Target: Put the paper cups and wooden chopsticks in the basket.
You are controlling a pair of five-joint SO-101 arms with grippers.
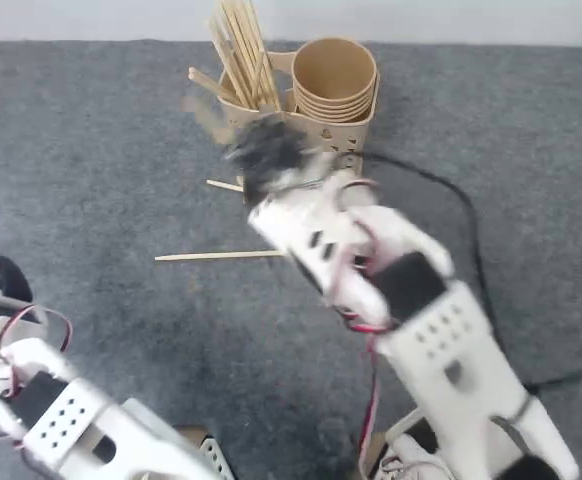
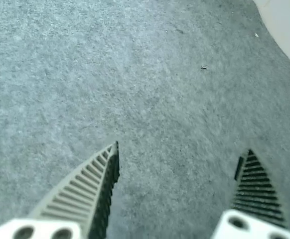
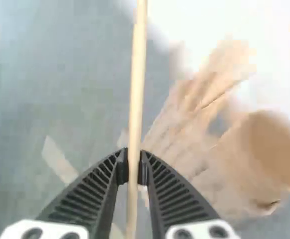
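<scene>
Loose chopsticks [image 1: 221, 256] — two (third chopstick [image 3: 136, 74] held).

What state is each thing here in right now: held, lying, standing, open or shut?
Right gripper: shut on a pale wooden chopstick.
Left gripper: open, empty, above the grey felt mat.
Beige slotted basket: upright, partly filled.
Stack of brown paper cups: nested, upright in the basket.
Bundle of wooden chopsticks: standing in the basket.
Loose wooden chopstick: lying flat on the mat.
</scene>
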